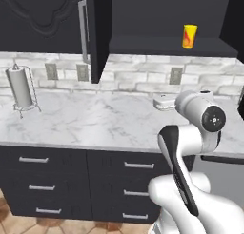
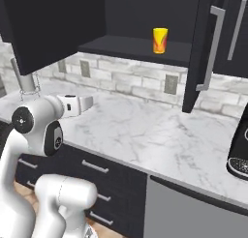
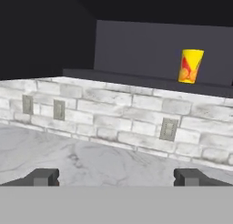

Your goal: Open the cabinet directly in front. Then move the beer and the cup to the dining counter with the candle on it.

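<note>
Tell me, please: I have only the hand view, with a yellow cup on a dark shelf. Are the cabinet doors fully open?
Observer: Yes. Both doors of the cabinet stand swung out, and the cup is upright on the bottom shelf.
Operator: Where is the gripper relative to the shelf?
Observer: The gripper, open, hangs over the marble worktop, lower than the shelf and to the cup's left.
Operator: Is anything standing on the worktop?
Observer: A paper towel holder at far left, a black coffee machine at far right.
</note>
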You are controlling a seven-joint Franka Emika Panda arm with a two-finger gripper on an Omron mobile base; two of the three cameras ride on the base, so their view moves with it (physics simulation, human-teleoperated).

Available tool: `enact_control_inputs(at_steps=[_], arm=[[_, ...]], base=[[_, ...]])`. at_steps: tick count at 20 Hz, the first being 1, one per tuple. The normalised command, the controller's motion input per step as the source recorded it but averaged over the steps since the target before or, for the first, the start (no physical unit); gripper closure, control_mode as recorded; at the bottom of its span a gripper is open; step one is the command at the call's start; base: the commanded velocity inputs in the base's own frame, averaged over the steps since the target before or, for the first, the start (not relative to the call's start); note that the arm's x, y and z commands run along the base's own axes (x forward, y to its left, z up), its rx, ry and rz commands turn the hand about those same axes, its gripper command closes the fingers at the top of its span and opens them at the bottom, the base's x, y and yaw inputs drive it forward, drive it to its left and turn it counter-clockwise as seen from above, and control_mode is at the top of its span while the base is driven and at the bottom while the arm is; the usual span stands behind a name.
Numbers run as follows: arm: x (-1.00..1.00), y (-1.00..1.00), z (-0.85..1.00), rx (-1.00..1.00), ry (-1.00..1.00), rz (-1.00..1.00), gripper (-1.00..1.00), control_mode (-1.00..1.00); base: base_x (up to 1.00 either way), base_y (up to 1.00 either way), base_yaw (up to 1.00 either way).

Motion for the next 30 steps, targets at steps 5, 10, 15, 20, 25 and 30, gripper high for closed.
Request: enact_control_inputs(at_steps=[5,10,15,20,25,30], arm=[[0.00,0.00,0.00,0.00,0.00,0.00,-1.00,1.00],[0.00,0.00,0.00,0.00,0.00,0.00,-1.00,1.00],[0.00,0.00,0.00,0.00,0.00,0.00,-1.00,1.00],[0.00,0.00,0.00,0.00,0.00,0.00,-1.00,1.00],[0.08,-0.14,0.19,0.00,0.22,-0.07,-1.00,-1.00],[0.14,-0.28,0.61,-0.01,0.66,-0.29,-1.00,-1.00]], base=[[0.15,-0.25,-0.16],[0.42,-0.08,-0.09],[0.69,0.00,0.00],[0.36,-0.15,-0.01],[0.11,-0.15,-0.05],[0.00,0.00,0.00]])
